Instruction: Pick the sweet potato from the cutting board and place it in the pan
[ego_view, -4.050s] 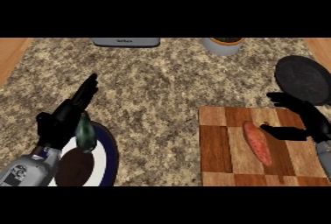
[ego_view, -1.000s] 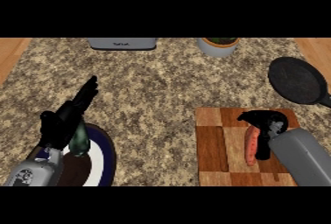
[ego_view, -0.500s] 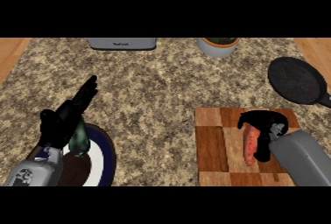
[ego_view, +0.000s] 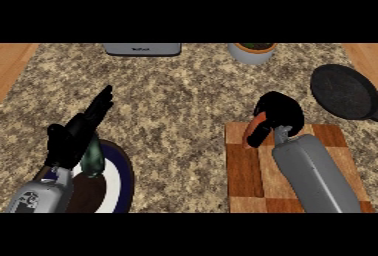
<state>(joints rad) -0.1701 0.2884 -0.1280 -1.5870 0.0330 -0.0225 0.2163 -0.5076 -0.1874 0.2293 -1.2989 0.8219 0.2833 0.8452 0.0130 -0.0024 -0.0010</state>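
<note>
Gripping sweet potato (ego_view: 256, 127): right robot hand (ego_view: 280, 114).

Sweet potato (ego_view: 256, 128) mostly behind fingers (ego_view: 284, 114)

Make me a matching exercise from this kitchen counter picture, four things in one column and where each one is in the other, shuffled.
1. orange sweet potato
2. black round pan
3. wooden cutting board
4. dark-rimmed plate

A. counter's far right
B. bottom left, under the left hand
C. held in the right hand
D. under the right forearm

Pairs: 1-C, 2-A, 3-D, 4-B
</note>
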